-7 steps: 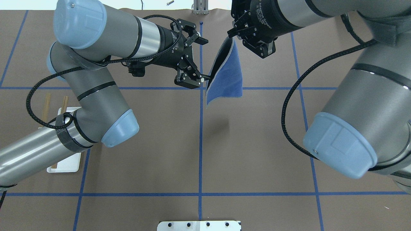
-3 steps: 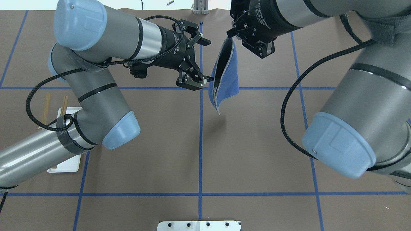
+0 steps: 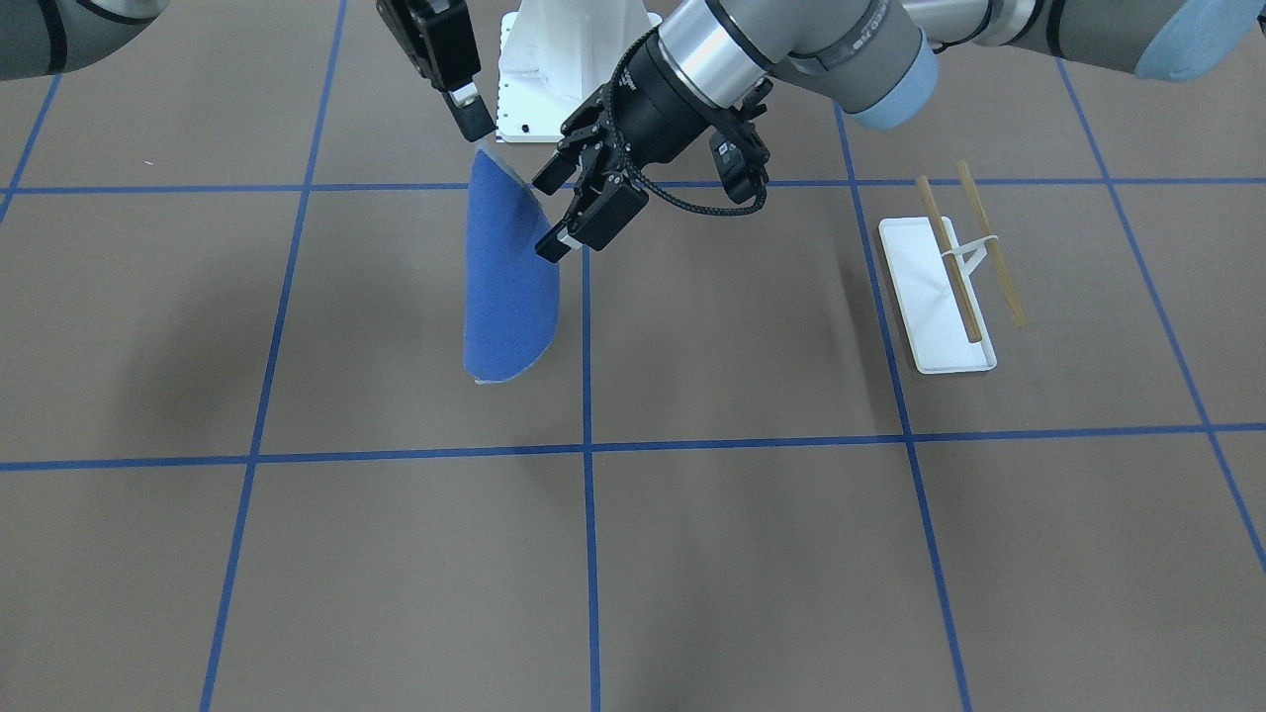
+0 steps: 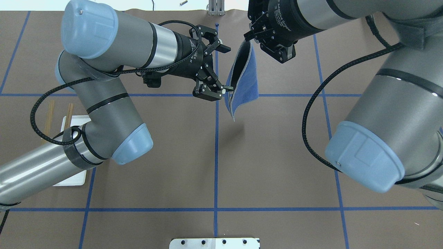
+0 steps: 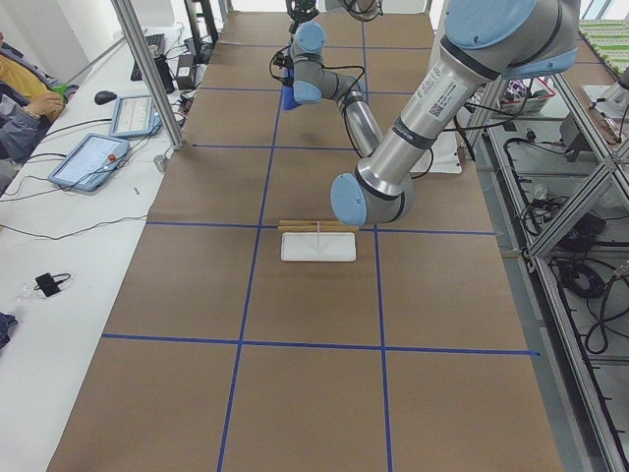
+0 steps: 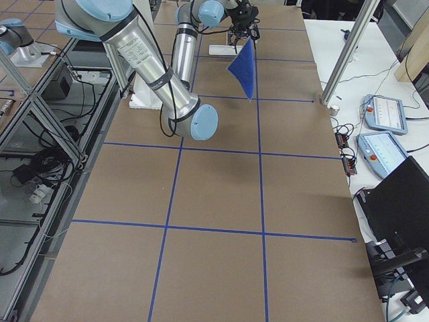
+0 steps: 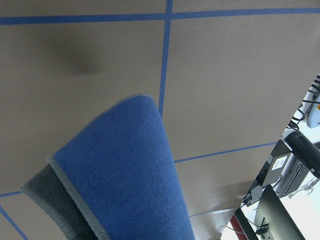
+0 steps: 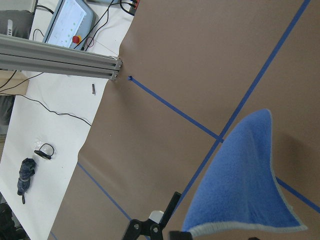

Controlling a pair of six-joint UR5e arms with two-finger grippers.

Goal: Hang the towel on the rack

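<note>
The blue towel (image 4: 246, 80) hangs curled in the air from its top corner, its grey underside turned toward my left arm. It also shows in the front view (image 3: 509, 287). My right gripper (image 4: 247, 38) is shut on that corner. My left gripper (image 4: 226, 69) is open beside the towel, and its lower fingertip (image 3: 550, 249) touches the towel's side edge. The left wrist view shows the towel (image 7: 125, 185) close up. The rack (image 3: 935, 297) stands at the table's left side with its two dowels (image 3: 951, 262); in the overhead view my left arm half hides the rack (image 4: 74, 180).
The white bolted pedestal (image 3: 554, 69) stands at the robot's side of the table, behind the grippers. An aluminium post (image 4: 216, 7) stands at the far edge. An operator's bench with tablets (image 5: 98, 157) runs along the far side.
My left gripper has moved right, closer to the towel, still open. The towel has curled narrower and its lower corner has swung to the right. The right gripper has stayed almost still.
</note>
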